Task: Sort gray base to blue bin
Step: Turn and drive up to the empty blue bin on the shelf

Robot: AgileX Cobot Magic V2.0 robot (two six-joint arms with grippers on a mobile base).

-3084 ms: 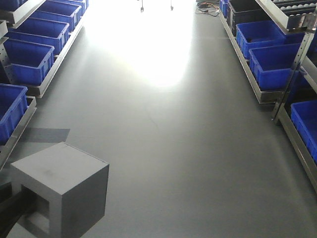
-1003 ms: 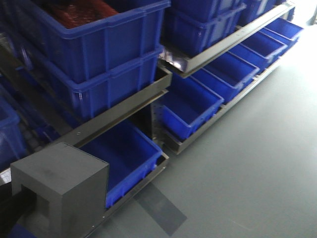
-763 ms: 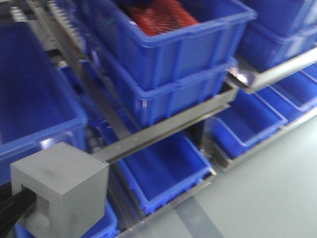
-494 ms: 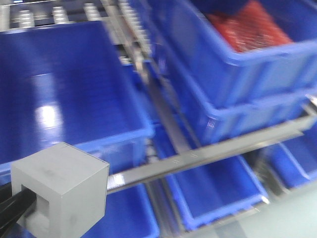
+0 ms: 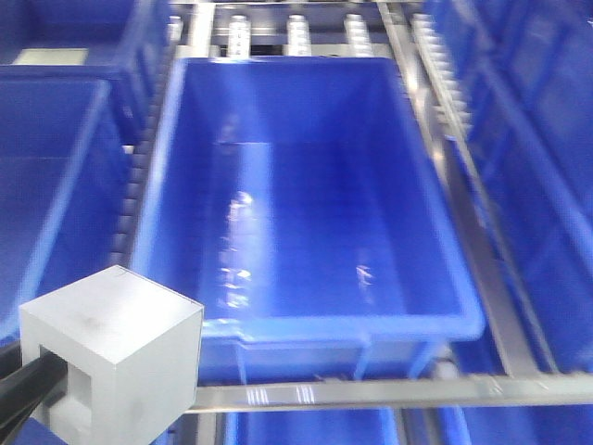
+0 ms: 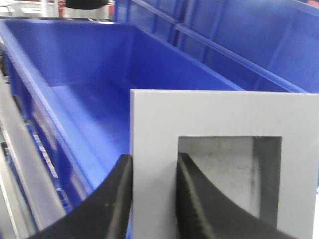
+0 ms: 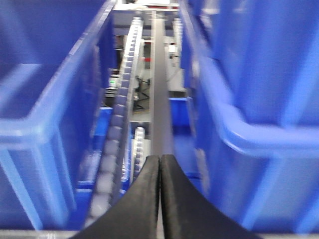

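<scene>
Nearest, the left hand pinches one wall of the gray base, one finger inside its recess, holding it at the near left corner of the blue bin. The right hand is pressed fully closed. Beyond the bin lie rollers.

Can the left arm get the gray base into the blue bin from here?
Probably yes: the left claw pinches a wall of the gray base, and the blue bin sits open and empty just ahead, nothing between.
</scene>
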